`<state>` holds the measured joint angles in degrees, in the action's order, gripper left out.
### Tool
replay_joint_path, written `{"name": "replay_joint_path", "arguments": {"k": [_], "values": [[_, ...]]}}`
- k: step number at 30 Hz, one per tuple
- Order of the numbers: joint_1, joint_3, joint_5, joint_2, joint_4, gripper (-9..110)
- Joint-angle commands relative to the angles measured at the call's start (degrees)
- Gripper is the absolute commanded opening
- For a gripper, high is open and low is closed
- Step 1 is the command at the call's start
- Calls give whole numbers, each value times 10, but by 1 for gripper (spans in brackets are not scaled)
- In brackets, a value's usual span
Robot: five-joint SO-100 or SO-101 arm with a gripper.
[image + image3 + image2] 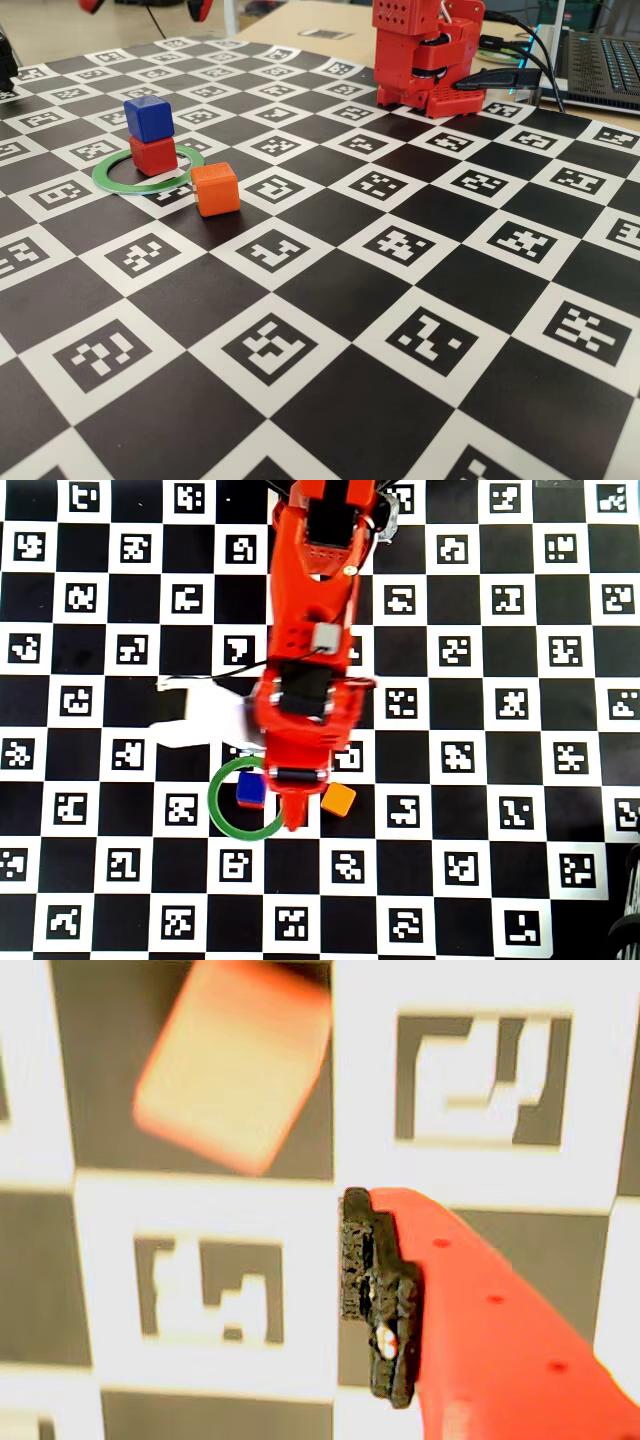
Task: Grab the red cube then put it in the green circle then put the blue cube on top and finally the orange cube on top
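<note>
In the fixed view the red cube (153, 156) sits inside the green circle (110, 182), and the blue cube (149, 118) rests on top of it. The orange cube (215, 189) lies on the board just right of the ring. From overhead the blue cube (250, 790) hides the red one inside the green circle (211, 798). My gripper (300, 812) hovers between the stack and the orange cube (338, 799). The wrist view shows the orange cube (235, 1065) at upper left and one red finger (480, 1320) with a bare black pad. Nothing is held.
The arm's red base (425, 60) stands at the back of the checkered marker board (330, 300). A laptop (600, 60) and cables (510, 75) lie at the back right, off the board.
</note>
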<state>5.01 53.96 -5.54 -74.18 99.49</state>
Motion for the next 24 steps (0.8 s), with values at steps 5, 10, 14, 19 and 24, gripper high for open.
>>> {"name": "replay_joint_path", "arguments": {"k": [5,10,14,19,24], "values": [[-63,8,29,-33,-9,44],[-65,112,44,-14,-93,44],[-54,202,49,-4,-178,45],[-50,247,58,21,-238,45],[-50,249,72,49,-266,45]]}}
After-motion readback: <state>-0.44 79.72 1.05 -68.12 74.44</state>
